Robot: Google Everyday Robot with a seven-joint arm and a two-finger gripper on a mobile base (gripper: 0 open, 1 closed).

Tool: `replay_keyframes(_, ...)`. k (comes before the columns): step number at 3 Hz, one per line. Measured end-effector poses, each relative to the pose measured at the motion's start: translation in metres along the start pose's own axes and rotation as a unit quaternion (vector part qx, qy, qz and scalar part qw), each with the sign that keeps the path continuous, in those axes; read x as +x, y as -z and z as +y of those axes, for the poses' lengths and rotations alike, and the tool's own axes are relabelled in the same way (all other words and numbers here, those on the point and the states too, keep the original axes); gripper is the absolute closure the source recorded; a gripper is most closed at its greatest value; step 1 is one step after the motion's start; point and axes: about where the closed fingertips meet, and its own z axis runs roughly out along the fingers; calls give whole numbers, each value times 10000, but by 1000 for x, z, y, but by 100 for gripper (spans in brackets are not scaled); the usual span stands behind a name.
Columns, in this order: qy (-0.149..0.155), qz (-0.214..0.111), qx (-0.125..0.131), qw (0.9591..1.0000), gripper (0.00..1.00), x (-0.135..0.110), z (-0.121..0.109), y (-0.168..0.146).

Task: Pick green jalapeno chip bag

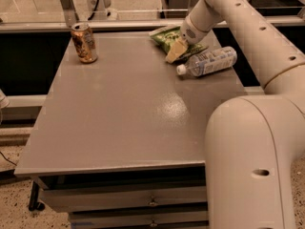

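Note:
The green jalapeno chip bag (166,35) lies crinkled at the far right of the grey table (128,109). My gripper (174,52) reaches down from the right and rests on the bag's near edge, covering part of it. A clear plastic bottle (208,61) with a white cap lies just right of the gripper, close to the bag.
A brown soda can (84,43) stands upright at the far left corner of the table. My arm's large near segment (252,161) fills the lower right of the view. A rail (95,26) runs behind the table's far edge. Drawers (152,202) sit under the table front.

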Motion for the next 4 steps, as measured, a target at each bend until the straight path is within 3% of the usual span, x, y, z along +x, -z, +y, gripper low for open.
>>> replay_keyframes(1, 28, -212, -15, 9998, 63, -10, 1, 13)
replay_keyframes(2, 169, -663, -143, 9976, 87, -32, 10, 38)
replay_keyframes(3, 422, -1289, -390, 9900, 100, -55, 29, 80)
replay_keyframes(4, 709, -1959, -743, 9752, 100, -77, 56, 128)
